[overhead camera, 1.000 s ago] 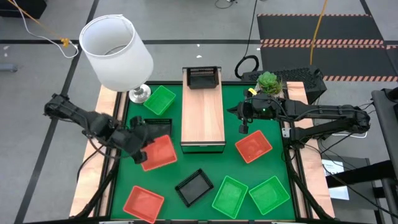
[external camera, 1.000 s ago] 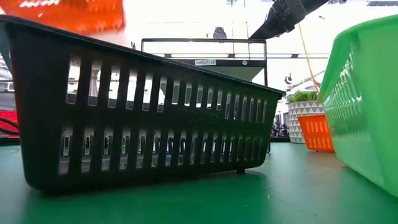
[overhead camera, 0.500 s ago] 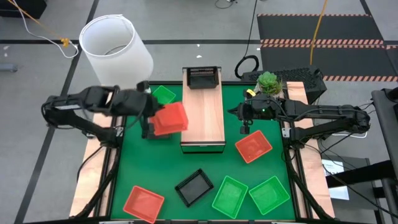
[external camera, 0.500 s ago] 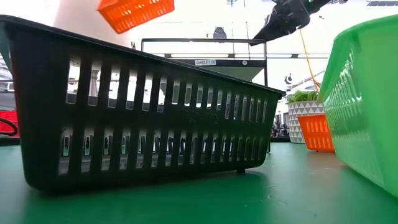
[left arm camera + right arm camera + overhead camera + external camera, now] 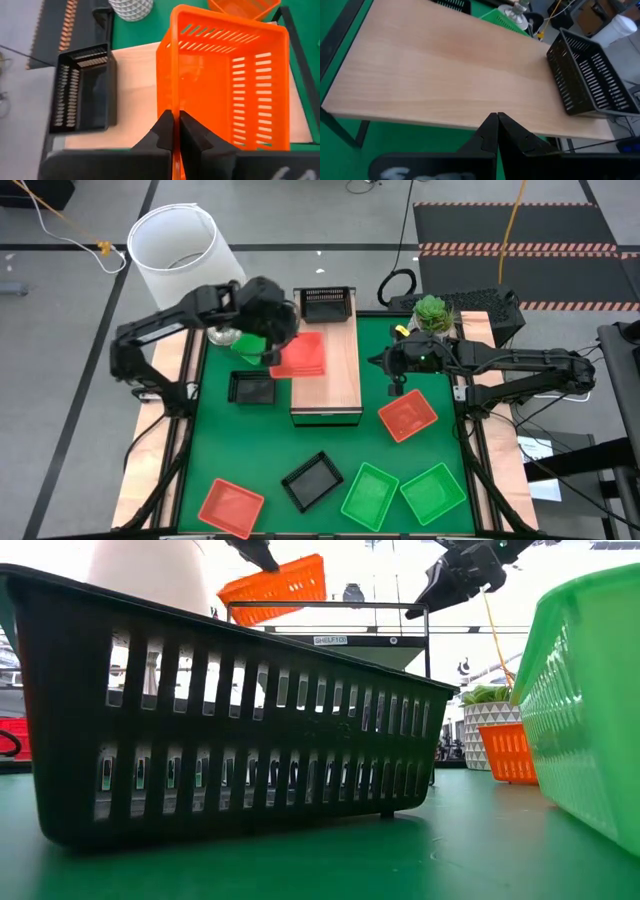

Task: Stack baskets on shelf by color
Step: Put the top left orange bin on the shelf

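Mid-carry over the shelf (image 5: 325, 375), 1 orange-red basket (image 5: 300, 355) clamped by its rim in the left gripper (image 5: 175, 131), black basket (image 5: 82, 87) beyond, right gripper (image 5: 495, 125) pinched empty alongside; next, lowering flat onto bare board.

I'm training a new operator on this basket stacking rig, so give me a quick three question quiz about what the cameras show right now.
1. True or false: the left gripper is shut on the rim of an orange-red perforated plastic basket, held above the long light-wood shelf.
2. Which basket already sits on the shelf's far end? A) a bright green basket B) the black perforated plastic basket C) none
3. Fill in: the right gripper, fingers together and holding nothing, hovers beside the shelf, near the orange-red basket on the green mat, on the table's ____ side.

Key: 1 true; 2 B; 3 right.
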{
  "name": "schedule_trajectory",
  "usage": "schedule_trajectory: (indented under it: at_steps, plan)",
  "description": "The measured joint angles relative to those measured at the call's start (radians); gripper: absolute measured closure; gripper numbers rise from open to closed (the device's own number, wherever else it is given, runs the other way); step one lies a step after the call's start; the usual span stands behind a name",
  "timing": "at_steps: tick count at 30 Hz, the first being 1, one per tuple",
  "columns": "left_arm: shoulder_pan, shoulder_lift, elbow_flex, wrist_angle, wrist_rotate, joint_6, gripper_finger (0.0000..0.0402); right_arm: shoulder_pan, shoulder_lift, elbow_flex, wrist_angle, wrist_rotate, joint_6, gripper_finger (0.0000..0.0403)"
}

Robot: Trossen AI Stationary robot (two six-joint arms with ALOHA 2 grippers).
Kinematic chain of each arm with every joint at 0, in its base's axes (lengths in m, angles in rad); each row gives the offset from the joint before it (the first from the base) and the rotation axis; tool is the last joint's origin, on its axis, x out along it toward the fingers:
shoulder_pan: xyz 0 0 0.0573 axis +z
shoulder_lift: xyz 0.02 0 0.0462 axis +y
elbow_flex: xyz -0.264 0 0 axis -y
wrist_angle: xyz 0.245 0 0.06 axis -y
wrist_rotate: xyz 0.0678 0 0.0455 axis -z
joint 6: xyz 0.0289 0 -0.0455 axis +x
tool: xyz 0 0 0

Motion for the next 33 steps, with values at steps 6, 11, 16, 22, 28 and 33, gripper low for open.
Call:
schedule_trajectory:
  at_steps: [6, 11, 16, 22, 28, 33]
  plan:
    - [0.072, 0.126, 0.042, 0.03, 0.123, 0.015, 0.0386, 0.0, 0.0, 0.0, -0.01, -0.003, 0.004, 0.0403]
    - [0.115, 0.2, 0.049, 0.046, 0.21, 0.033, 0.0394, 0.0, 0.0, 0.0, -0.013, -0.003, 0.004, 0.0403]
    - [0.131, 0.248, 0.049, 0.046, 0.221, 0.071, 0.0384, 0.001, 0.0, 0.0, -0.014, -0.003, 0.004, 0.0403]
    - [0.141, 0.279, 0.049, 0.058, 0.213, 0.107, 0.0384, 0.001, 0.0, 0.0, -0.022, -0.003, 0.004, 0.0403]
    - [0.144, 0.28, 0.049, 0.112, 0.17, 0.099, 0.0377, 0.0, 0.0, 0.0, -0.046, -0.003, 0.001, 0.0403]
    - [0.144, 0.28, 0.049, 0.144, 0.165, 0.092, 0.0334, 0.0, 0.0, 0.0, -0.045, -0.003, 0.0, 0.0403]
